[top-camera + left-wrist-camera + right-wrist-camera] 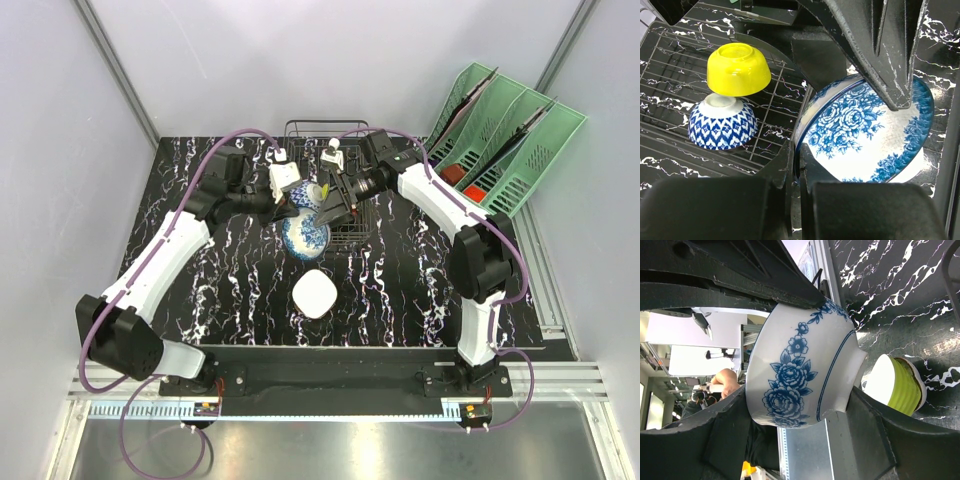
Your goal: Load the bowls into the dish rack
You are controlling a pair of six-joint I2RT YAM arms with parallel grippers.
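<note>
Jaws on the right clamp the floral bowl (800,370); left jaws' hold unclear.

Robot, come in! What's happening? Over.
Left jaws, right jaws: both shut on floral bowl. Bowl at dish rack edge. Yellow bowl, zigzag bowl already racked. Nothing seen blocking.

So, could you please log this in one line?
left gripper, right gripper: gripping floral bowl | dish rack: yellow bowl inside | white bowl: unloaded
</note>
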